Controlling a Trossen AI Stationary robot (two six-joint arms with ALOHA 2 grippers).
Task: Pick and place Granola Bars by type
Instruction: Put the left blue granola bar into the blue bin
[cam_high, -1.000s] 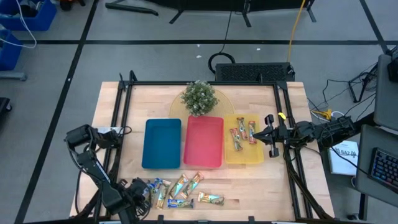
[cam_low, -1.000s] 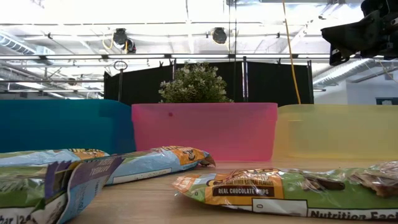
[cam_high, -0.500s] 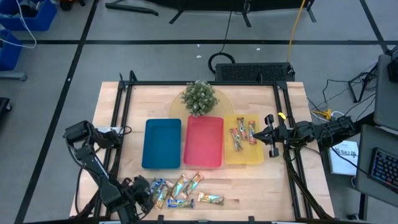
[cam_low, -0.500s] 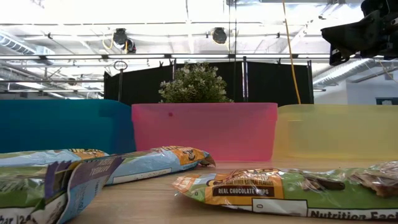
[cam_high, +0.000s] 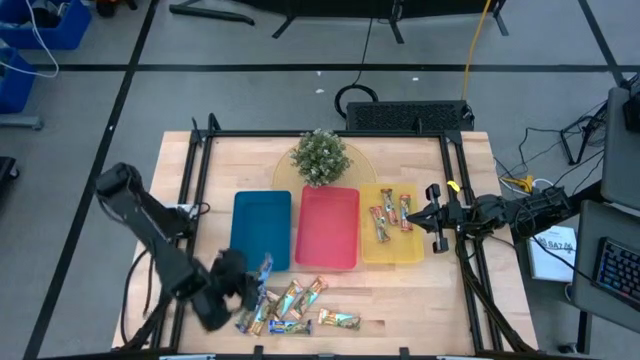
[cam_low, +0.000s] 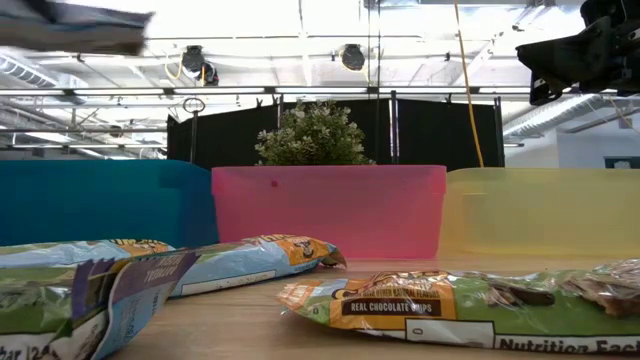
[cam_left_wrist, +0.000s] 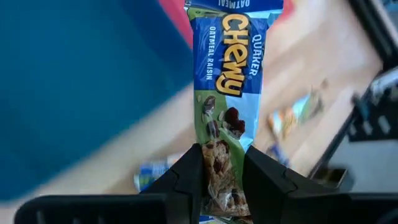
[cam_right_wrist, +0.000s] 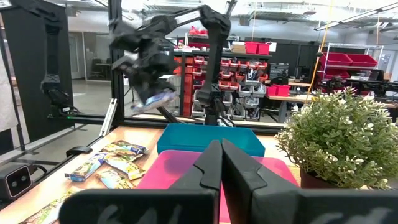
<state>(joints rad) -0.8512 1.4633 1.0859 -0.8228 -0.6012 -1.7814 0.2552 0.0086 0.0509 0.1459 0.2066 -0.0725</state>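
Table (cam_high: 400, 300): a pile of granola bars (cam_high: 295, 308) lies near its front edge.
Blue tray (cam_high: 261, 230): empty — the blue bar likely goes in next.
Left tool (cam_left_wrist: 221, 180): clamped on a blue bar (cam_left_wrist: 229, 74), up in the air by the blue tray.
Right tool (cam_right_wrist: 221, 165): pressed together — waits by the yellow tray (cam_high: 372, 250).

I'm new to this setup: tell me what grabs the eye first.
The left gripper holds a blue-wrapped granola bar lifted above the table's front, near the blue tray. More bars lie scattered before the red tray; a few sit in the yellow tray.
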